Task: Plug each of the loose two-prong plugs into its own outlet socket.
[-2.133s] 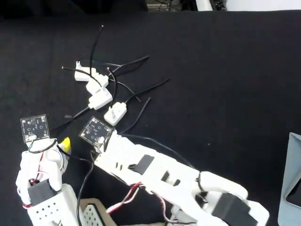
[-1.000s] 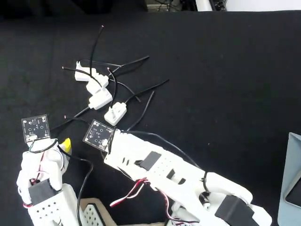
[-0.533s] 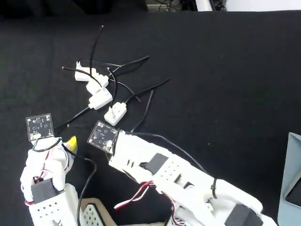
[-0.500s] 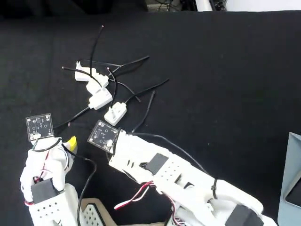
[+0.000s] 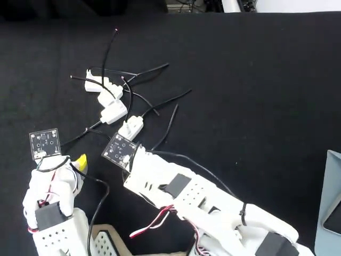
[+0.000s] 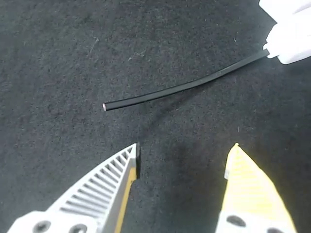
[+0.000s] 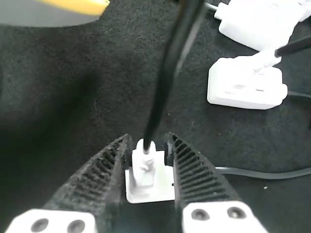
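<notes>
While the right claw [image 7: 146, 137] is open around a small white two-prong plug [image 7: 144, 180], its ribbed black fingers [image 7: 104, 170] stand at the plug's two sides and a thick black cord [image 7: 167, 63] rises from the plug's top. The plug sits low over the black cloth-covered desk [image 5: 256, 80], though whether it touches the cloth cannot be told. Near it lies a white rectangular outlet socket, flat on the cloth, with another white casing farther off. From the high view the right arm [image 5: 186, 197] reaches in from the near edge toward the cluster of loose plugs, with the closest one just beside its tip. The left arm [image 5: 50, 202] stands apart at the desk's near corner. The left claw [image 6: 185, 148] is spread wide and holds nothing: its grey ribbed finger [image 6: 109, 187] and yellow finger [image 6: 248, 189] are well apart over bare cloth. Near them lies a thin black wire [image 6: 184, 87] with a free end, running to a white plug casing [image 6: 290, 36].
</notes>
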Action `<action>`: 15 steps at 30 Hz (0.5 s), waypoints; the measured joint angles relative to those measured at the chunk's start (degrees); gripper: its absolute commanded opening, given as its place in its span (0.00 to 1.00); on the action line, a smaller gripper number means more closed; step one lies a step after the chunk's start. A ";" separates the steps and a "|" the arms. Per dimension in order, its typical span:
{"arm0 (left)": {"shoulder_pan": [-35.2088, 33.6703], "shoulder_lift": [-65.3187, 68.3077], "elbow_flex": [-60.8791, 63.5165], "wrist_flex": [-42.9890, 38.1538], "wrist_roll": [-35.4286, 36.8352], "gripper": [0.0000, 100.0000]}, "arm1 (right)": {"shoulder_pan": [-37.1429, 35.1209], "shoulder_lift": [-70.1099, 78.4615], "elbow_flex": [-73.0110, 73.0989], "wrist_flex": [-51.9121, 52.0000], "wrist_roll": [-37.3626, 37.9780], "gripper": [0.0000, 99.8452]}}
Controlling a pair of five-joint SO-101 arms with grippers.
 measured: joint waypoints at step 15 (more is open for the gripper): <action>0.00 0.00 0.00 0.00 0.00 0.29 | 0.00 0.00 -5.80 11.16 -4.92 0.10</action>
